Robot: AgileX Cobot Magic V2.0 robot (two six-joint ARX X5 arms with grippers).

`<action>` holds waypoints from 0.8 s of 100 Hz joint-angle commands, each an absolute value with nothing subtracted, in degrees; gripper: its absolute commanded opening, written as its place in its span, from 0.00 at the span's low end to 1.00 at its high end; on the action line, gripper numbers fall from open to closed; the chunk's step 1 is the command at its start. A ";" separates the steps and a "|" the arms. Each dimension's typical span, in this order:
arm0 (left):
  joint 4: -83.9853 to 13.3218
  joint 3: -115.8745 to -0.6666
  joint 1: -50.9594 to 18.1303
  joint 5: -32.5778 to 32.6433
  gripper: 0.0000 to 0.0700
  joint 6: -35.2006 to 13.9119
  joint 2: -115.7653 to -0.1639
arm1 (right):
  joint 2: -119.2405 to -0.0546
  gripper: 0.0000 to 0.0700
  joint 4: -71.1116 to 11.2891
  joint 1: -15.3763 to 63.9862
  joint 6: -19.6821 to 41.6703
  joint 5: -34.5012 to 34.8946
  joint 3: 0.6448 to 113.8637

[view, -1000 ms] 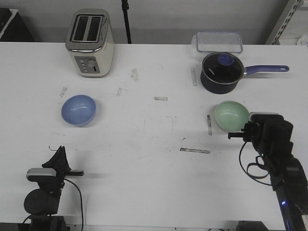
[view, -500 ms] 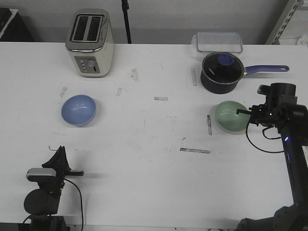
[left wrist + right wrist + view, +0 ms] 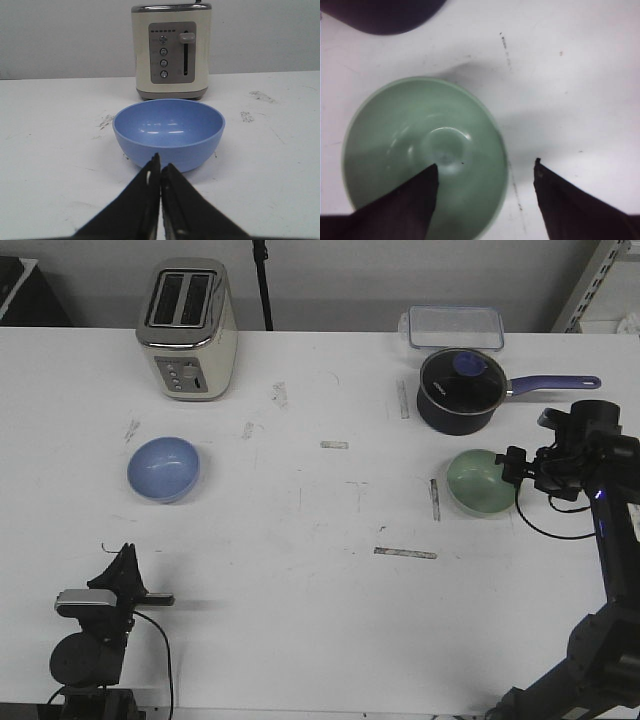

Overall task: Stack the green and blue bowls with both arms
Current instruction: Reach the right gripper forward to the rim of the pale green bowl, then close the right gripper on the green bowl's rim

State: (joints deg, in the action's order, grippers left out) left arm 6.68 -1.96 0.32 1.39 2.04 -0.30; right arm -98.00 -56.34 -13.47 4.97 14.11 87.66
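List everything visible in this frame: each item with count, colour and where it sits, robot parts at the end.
blue bowl: 1, light blue, left part of the table, in front of the toaster
green bowl: 1, pale green, right part of the table, in front of the saucepan
toaster: 1, cream and silver, far left
saucepan: 1, dark navy with glass lid and purple handle, far right
plastic container: 1, clear with lid, far edge behind the saucepan
table: 1, white, scuffed
left gripper: 1, black, shut, low at the near left, short of the blue bowl
right gripper: 1, black, open, one finger over the green bowl and one outside its rim
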 commanded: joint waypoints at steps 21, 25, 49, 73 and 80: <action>7.38 -0.67 0.32 1.43 0.00 1.91 -0.19 | -102.91 0.62 -56.16 -14.57 4.10 15.62 88.90; 7.38 -0.67 0.32 1.43 0.00 1.91 -0.19 | -103.46 0.62 -56.12 -14.72 3.86 15.62 88.90; 7.38 -0.67 0.32 1.43 0.00 1.91 -0.19 | -107.59 0.62 -55.31 -14.74 3.44 17.47 88.88; 7.38 -0.67 0.32 1.43 0.00 1.91 -0.19 | -108.95 0.32 -54.46 -14.79 3.55 18.04 88.88; 7.40 -0.67 0.32 1.43 0.00 1.91 -0.19 | -108.97 0.22 -54.39 -15.11 3.60 18.04 88.88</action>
